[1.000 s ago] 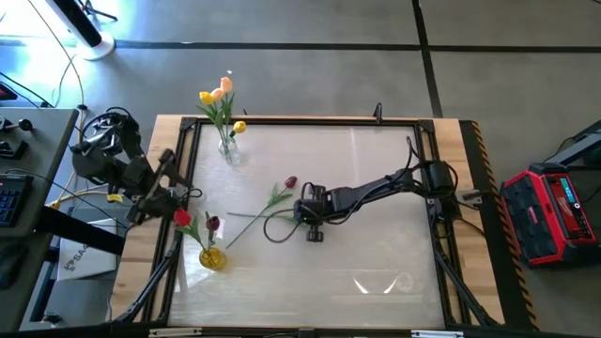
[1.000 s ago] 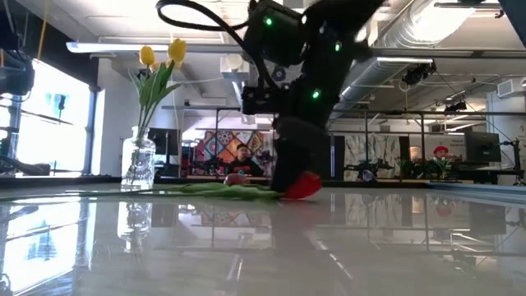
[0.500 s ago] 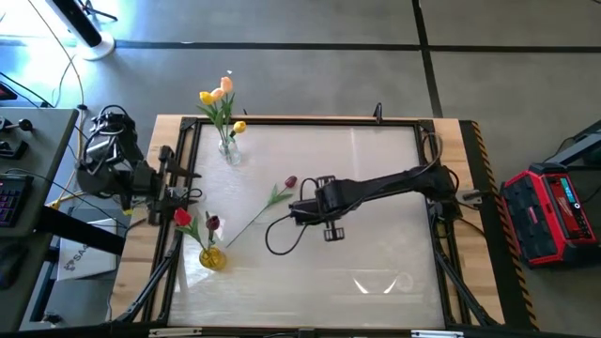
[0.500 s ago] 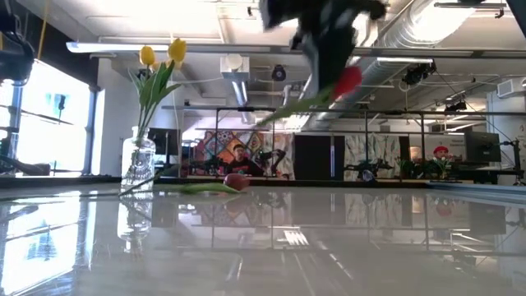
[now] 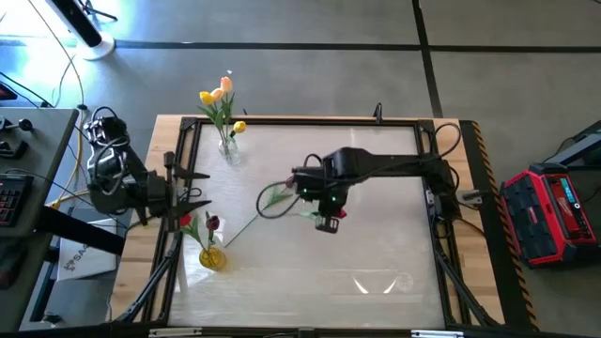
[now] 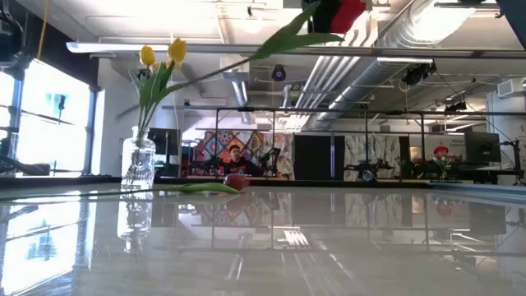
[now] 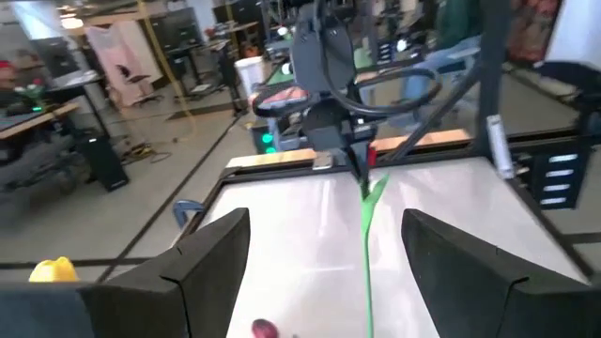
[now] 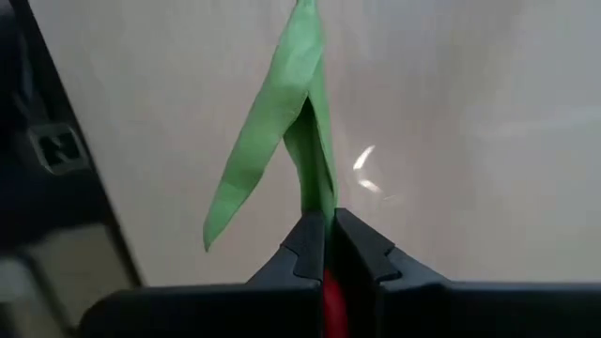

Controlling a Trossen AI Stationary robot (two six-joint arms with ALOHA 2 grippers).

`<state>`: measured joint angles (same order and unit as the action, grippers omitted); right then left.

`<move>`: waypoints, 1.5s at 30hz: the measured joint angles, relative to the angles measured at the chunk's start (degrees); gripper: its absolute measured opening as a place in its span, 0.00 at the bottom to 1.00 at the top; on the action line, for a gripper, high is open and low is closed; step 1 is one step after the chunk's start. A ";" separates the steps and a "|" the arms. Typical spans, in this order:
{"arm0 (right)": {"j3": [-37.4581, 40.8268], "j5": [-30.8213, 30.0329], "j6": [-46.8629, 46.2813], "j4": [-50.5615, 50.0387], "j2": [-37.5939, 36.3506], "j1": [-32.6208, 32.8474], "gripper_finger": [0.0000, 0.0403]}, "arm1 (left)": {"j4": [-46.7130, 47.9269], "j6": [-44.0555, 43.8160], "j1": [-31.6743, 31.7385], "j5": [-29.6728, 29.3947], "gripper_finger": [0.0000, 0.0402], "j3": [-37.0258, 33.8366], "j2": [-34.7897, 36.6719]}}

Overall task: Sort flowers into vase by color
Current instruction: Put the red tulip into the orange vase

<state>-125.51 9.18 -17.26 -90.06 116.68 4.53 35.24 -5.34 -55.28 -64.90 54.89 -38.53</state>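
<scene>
Right claw [image 5: 327,218], above the middle of the white counter [image 5: 376,272], is pinched on a red artificial tulip with a long green stem [image 8: 305,141], carrying it in the air. Left claw [image 7: 324,272] waits spread wide at the counter's left edge. Judged step: delivery; next it should go to the yellow-based vase [image 5: 212,257] near the left edge (already holding red and maroon heads), stem downward.

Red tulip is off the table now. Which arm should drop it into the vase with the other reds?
Right. The right gripper is shut on the red tulip, lifted above the table. The left gripper is open and empty at the left edge.
</scene>
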 joint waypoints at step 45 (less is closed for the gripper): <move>0.68 48.79 -41.21 8.28 0.00 -13.91 0.00 | -18.08 20.53 17.33 4.70 0.66 4.44 -17.61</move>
<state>-124.84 57.97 -58.47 -81.78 116.68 -9.38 17.16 15.19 -37.95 -60.20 59.33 -56.14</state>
